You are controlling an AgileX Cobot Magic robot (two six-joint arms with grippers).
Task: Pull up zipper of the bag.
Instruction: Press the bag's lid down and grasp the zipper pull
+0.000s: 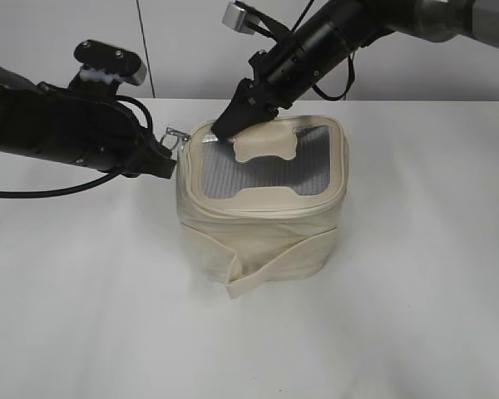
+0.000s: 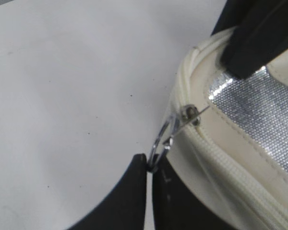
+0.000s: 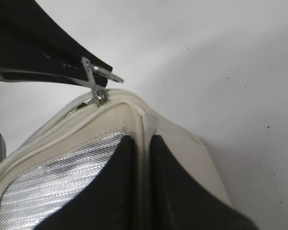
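The cream bag [image 1: 262, 224] stands mid-table with its grey mesh lid panel [image 1: 258, 166] and H-shaped patch [image 1: 264, 146] facing up. Its zipper track [image 2: 230, 167] runs round the lid edge. My left gripper [image 1: 168, 158] is shut on the silver ring of a zipper pull [image 2: 163, 139] at the lid's back left corner; the pull also shows in the right wrist view [image 3: 98, 81]. My right gripper [image 1: 233, 120] is shut on the bag's rim edge [image 3: 144, 124] at the lid's back left, close to the pull.
The white table [image 1: 83, 316] surrounds the bag. A wide cream strap [image 1: 266, 270] hangs across the bag's front. A pale wall stands behind the table.
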